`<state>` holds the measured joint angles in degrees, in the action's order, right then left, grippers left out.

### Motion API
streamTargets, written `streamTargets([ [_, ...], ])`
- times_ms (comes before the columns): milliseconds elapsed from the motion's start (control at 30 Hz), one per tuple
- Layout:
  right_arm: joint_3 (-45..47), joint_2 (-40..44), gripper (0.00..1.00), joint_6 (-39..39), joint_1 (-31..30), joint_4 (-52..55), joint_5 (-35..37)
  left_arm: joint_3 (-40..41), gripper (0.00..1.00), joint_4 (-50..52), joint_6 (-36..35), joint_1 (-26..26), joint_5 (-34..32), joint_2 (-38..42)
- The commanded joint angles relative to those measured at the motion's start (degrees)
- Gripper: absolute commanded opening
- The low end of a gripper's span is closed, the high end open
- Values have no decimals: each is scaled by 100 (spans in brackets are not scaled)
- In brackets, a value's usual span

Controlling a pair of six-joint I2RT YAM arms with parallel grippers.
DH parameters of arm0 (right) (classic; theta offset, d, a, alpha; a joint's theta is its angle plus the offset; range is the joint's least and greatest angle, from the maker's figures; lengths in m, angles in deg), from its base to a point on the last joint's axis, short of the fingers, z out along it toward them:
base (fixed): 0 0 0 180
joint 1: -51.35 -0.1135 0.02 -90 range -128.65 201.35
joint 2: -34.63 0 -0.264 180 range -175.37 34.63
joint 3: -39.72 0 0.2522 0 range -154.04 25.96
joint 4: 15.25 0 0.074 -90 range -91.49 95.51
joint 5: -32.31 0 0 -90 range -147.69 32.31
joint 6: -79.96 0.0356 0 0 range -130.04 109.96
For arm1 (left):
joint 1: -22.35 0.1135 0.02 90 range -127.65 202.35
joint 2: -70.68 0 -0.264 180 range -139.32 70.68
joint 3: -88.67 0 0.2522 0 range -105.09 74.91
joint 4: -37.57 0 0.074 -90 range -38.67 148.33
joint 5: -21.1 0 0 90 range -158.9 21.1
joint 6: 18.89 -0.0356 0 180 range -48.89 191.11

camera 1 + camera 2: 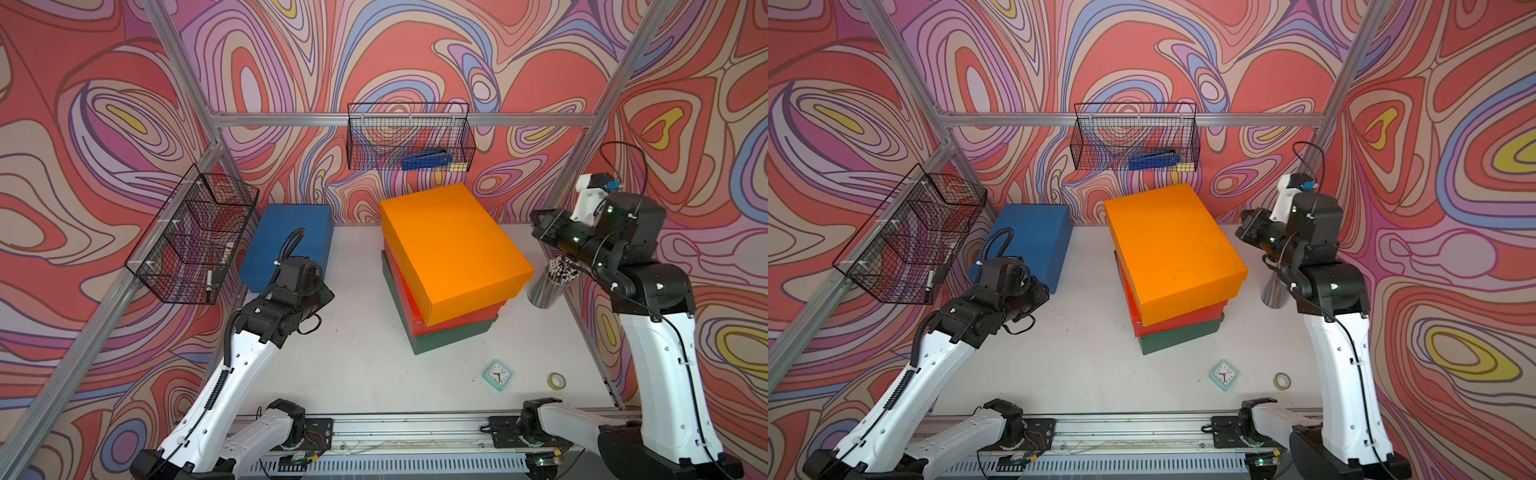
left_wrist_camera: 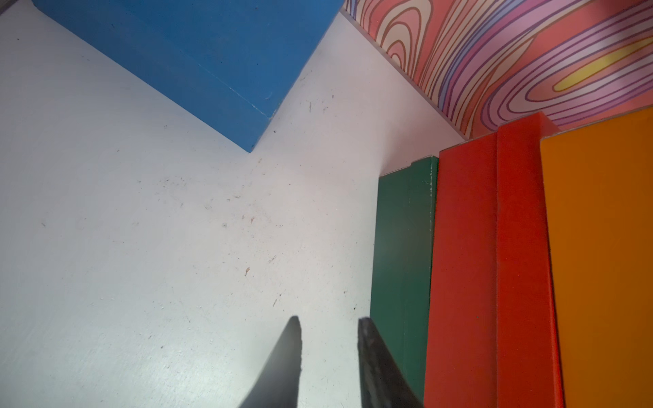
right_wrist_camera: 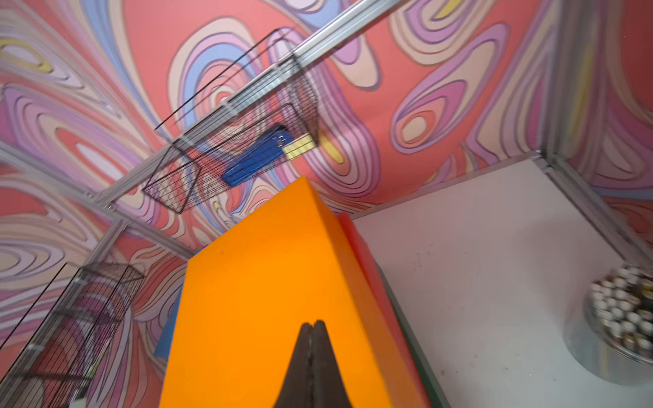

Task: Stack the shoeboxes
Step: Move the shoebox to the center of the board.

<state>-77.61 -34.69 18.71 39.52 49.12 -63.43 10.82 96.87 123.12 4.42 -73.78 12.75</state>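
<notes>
My left end effector stands apart, empty; my right end effector is together. Orange box tops red box and green box, frame centre; blue box sits upper left.

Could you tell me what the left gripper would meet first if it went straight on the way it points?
Probably the bare table, in the gap between the blue shoebox and the green shoebox; depth is unclear.

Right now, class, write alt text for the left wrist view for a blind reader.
The left gripper, open and empty, hangs over the table beside the stacked green shoebox, red shoebox and orange shoebox; the blue shoebox stands apart.
</notes>
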Motion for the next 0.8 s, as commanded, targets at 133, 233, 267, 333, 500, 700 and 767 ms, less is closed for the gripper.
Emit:
streamTargets([
  [133,-1033,-1240,0,-258,-2852,83,1737,-220,93,441,-291,419,96,117],
  [233,-2111,-2161,0,-579,-3854,350,2188,-343,100,572,-390,565,45,52],
  [267,-2489,-2431,0,-669,-4107,456,2286,-371,100,590,-422,624,45,26],
  [333,-3235,-2990,0,-886,-4547,602,2500,-373,100,614,-452,729,58,-20],
  [500,-4063,-3820,3,-992,-4924,515,2192,-299,100,554,-513,1003,133,-128],
  [700,-3228,-4059,5,-890,-4951,-111,1679,-428,100,539,-651,1492,235,-489],
  [767,-3140,-4278,6,-855,-4951,-130,1525,-541,100,543,-720,1599,137,-627],
])
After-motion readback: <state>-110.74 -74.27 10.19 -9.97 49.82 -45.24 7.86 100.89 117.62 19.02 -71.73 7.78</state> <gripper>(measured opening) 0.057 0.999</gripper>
